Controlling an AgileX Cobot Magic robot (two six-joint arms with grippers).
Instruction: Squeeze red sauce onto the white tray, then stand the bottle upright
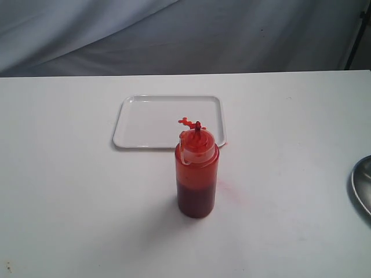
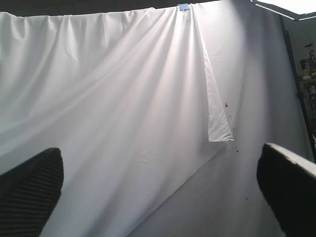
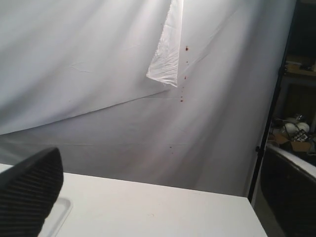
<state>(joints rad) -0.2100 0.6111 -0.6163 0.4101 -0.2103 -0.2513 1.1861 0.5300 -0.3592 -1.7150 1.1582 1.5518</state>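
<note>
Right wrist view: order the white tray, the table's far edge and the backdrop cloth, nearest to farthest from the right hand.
1. white tray, its corner closest.
2. table's far edge, beyond the tray.
3. backdrop cloth, behind the table.

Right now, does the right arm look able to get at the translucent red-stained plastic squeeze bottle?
Probably yes. The bottle stands upright by itself, clear of the flat white plastic tray, and the right gripper is open and empty. Its distance cannot be told.

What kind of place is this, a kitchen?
Likely a staged test setup, not a kitchen: a plain white table, a draped cloth backdrop, and a sauce bottle and white tray set out.
</note>
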